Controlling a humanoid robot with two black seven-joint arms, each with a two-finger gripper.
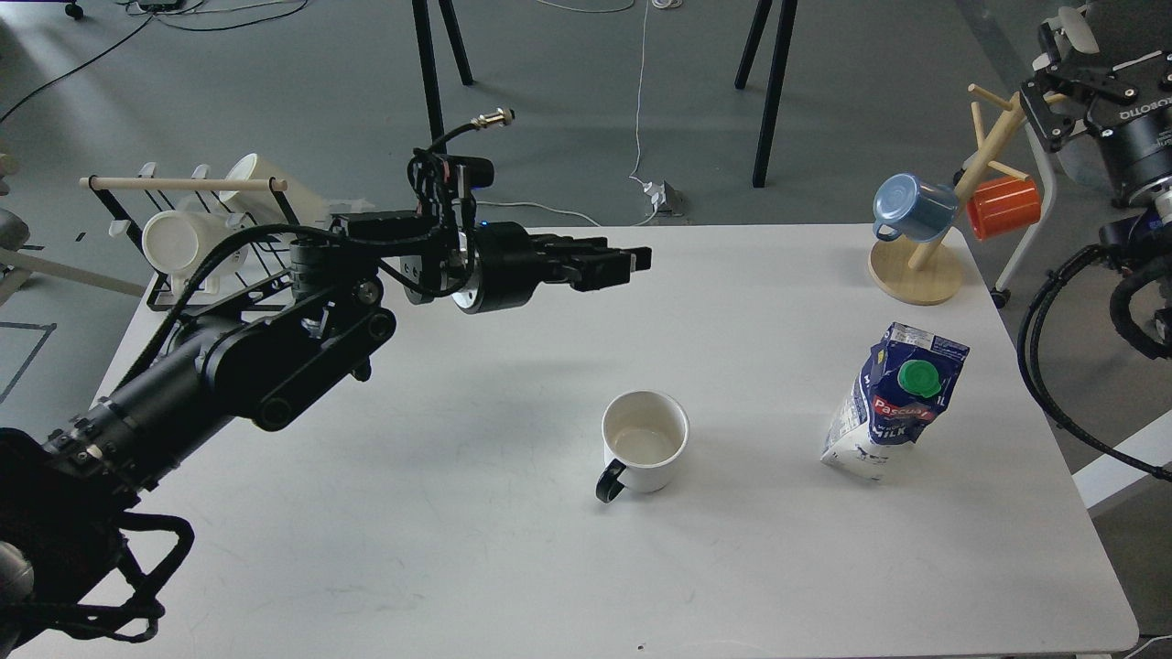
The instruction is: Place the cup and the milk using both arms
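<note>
Upright on the white table, the white round ceramic mug with a thin black loop handle serves as landmark. Right of it, apart, stands the tall dark blue and white milk carton with a green screw cap. Beyond the mug and to its left, the left gripper hovers above the table holding nothing; whether its dark fingers are open or clenched I cannot tell. Far right of the mug, off the table, the right gripper is too unclear to judge.
</note>
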